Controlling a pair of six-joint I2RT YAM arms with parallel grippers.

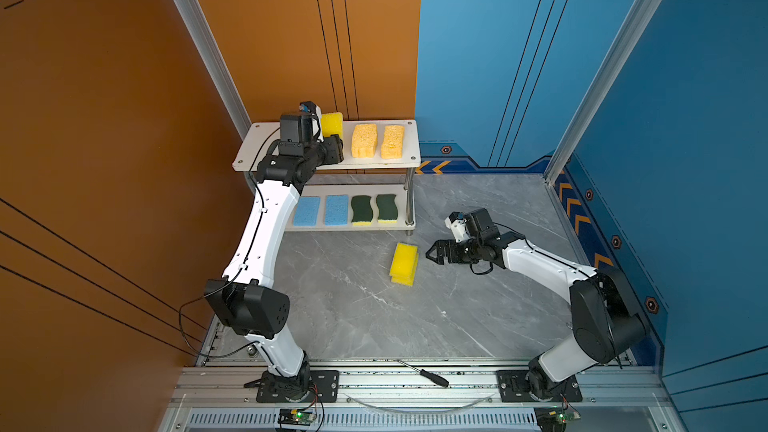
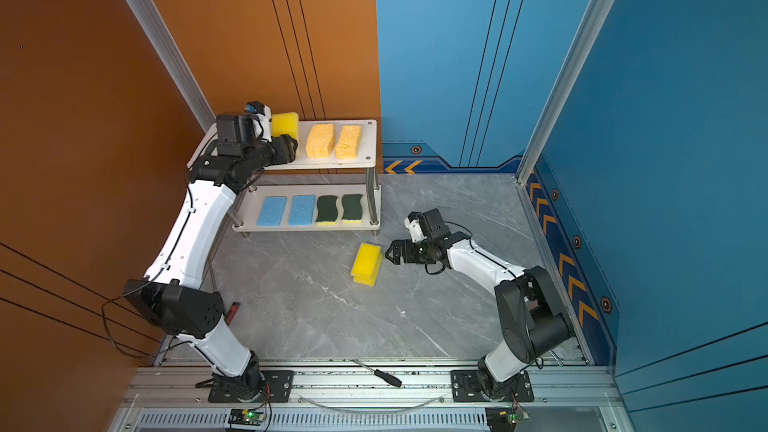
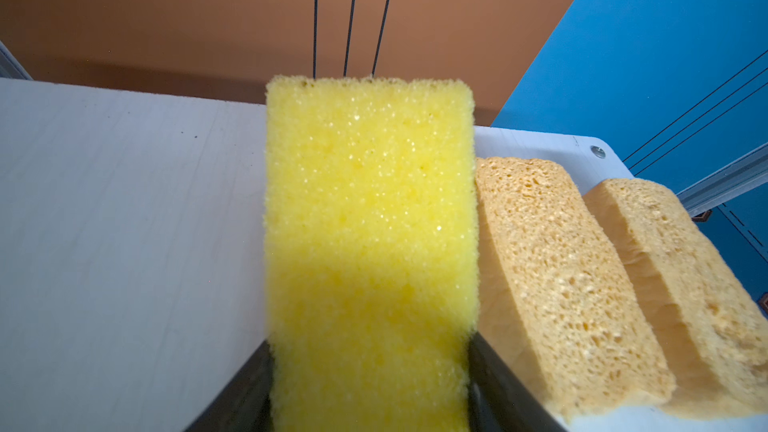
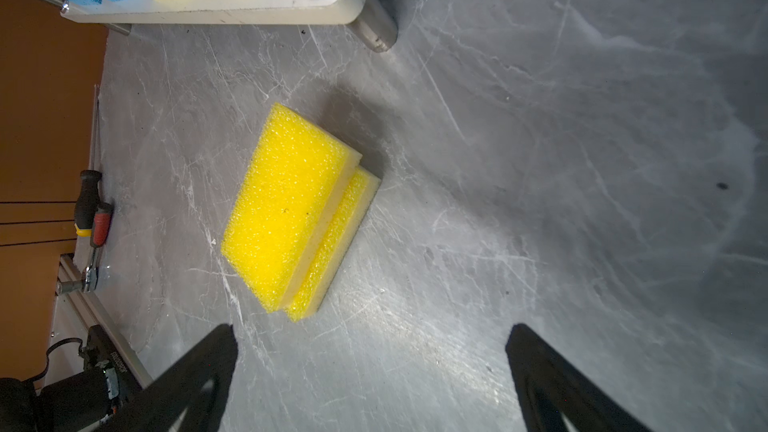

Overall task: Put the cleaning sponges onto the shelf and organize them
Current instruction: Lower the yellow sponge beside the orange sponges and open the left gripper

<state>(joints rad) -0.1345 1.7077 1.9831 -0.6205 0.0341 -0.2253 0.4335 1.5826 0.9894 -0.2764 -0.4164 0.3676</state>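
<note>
- The left fingers are clenched on a coarse-pored bright yellow sponge at the shelf's top board, left of two porous orange sponges.
- The right fingers are spread, just right of two stacked yellow sponges on the worktop.

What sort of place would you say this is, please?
Most likely a robotics lab test cell rather than a home: the left arm and right arm are bolted to an aluminium rail, printed orange and blue wall panels enclose the marble-look tabletop, and a screwdriver lies on the rail.
</note>
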